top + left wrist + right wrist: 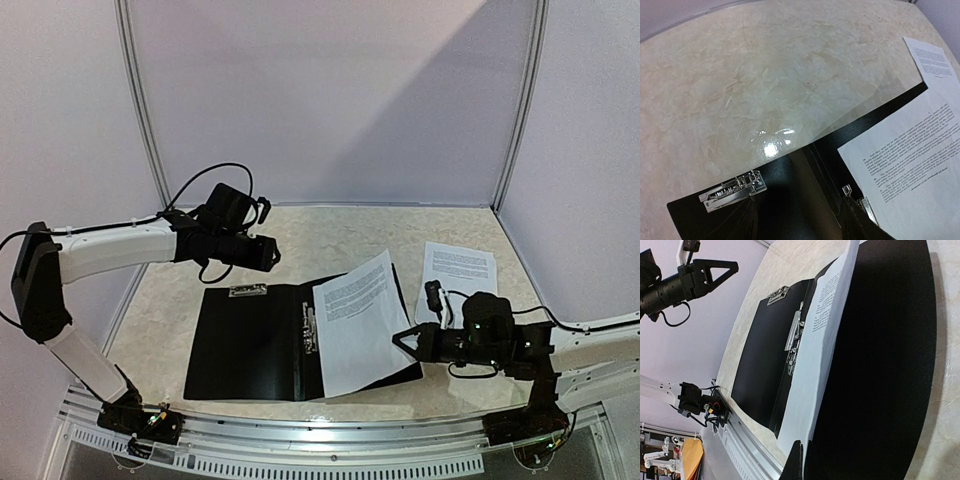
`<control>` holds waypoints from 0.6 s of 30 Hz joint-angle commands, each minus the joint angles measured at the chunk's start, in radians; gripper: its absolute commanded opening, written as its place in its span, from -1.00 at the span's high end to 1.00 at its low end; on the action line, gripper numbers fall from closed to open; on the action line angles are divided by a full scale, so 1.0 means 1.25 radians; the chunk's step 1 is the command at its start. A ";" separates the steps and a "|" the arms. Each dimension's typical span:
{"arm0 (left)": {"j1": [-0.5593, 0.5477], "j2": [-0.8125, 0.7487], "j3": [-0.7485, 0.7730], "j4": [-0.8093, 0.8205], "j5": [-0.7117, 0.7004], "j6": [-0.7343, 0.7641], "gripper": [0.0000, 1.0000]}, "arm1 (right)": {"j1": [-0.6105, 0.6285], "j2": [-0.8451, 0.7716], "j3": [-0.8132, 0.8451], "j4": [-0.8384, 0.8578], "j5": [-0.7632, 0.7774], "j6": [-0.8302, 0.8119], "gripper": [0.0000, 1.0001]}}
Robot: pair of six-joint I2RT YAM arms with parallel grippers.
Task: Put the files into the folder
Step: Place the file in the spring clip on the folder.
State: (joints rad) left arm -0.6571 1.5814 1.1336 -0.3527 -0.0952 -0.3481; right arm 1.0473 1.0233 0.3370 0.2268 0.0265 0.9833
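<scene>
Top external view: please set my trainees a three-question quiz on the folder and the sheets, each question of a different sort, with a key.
1. True or false: the folder lies open on the table.
2. Fill in: the left gripper hovers near the folder's far edge with its jaws ___.
3. What holds the edge of the raised sheet? A. the left gripper; B. the right gripper; C. nothing, it lies flat.

Key: 1 true; 2 open; 3 B.
</scene>
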 commanded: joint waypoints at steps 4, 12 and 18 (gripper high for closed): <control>0.013 -0.023 -0.006 0.006 -0.005 0.000 -0.13 | 0.040 0.027 -0.016 0.068 0.039 0.033 1.00; 0.014 -0.023 -0.009 0.007 -0.003 -0.003 -0.13 | 0.068 0.021 -0.031 0.083 0.106 0.058 1.00; 0.014 -0.019 -0.009 0.009 0.000 -0.004 -0.13 | 0.072 0.018 -0.032 0.090 0.129 0.068 1.00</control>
State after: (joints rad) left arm -0.6559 1.5784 1.1336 -0.3527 -0.0971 -0.3485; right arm 1.1259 1.0592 0.3122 0.3092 0.1341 1.0500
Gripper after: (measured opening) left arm 0.566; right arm 0.005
